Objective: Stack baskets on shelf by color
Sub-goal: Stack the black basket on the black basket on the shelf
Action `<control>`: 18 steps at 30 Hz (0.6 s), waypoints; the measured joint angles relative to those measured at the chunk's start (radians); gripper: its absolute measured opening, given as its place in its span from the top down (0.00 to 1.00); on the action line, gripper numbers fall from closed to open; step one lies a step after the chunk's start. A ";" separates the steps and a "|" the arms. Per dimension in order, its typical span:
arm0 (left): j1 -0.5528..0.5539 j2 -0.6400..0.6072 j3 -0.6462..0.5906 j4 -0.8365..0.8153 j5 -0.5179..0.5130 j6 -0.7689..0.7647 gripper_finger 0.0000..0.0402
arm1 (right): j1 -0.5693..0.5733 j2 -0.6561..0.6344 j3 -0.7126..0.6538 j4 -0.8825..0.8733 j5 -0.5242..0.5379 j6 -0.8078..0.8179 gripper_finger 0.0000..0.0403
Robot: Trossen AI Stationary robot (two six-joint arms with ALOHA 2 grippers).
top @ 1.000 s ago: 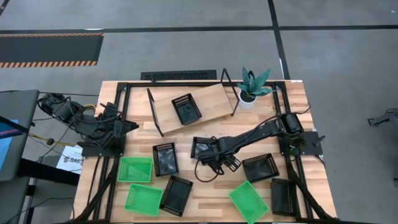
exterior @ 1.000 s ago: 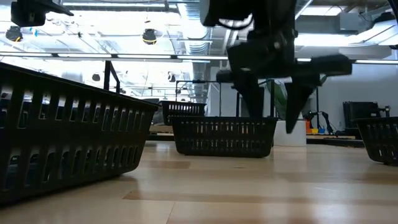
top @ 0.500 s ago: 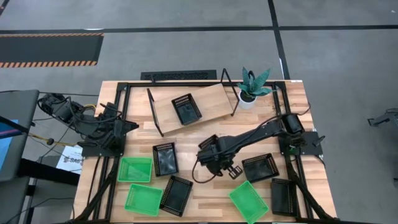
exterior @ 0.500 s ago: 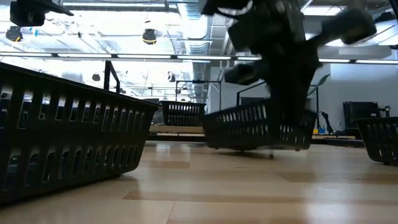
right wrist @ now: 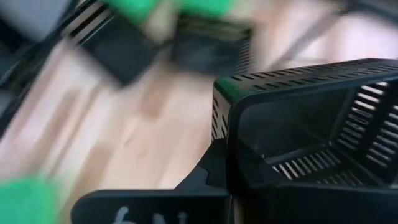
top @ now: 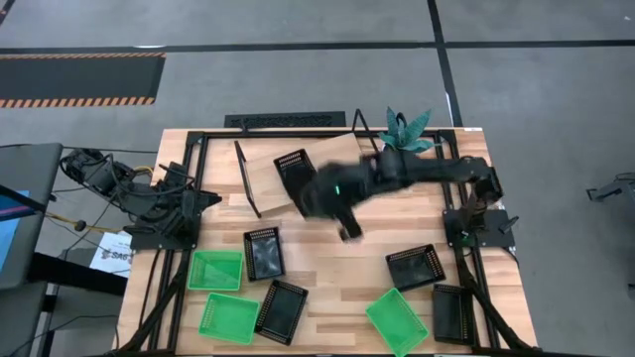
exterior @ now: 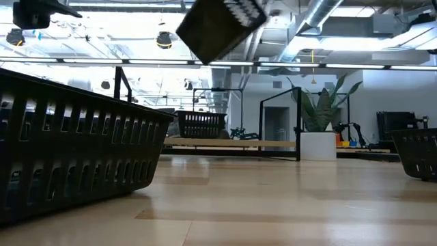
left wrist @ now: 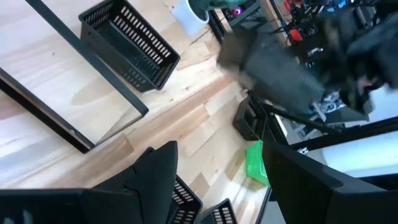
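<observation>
Front of table: green baskets (top: 215, 270), (top: 228, 317), (top: 397, 320); black baskets (top: 282, 310), (top: 453, 313).

Mid-table: black baskets (top: 264, 253) and (top: 415, 266).

Above the table: right gripper (top: 332, 203), pinching a black basket (right wrist: 311, 137) by its wall, raised clear of the tabletop, just beside the shelf's near edge.

Rear: shelf (top: 342, 159), one black basket (top: 294, 166) resting on it; potted plant (top: 402, 134) beside it.

Left edge: left gripper (top: 203, 201), waiting, fingers spread.
</observation>
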 joint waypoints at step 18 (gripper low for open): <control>0.000 0.000 0.000 -0.003 -0.039 -0.017 0.44 | -0.190 0.325 0.195 -0.049 0.264 -0.073 0.97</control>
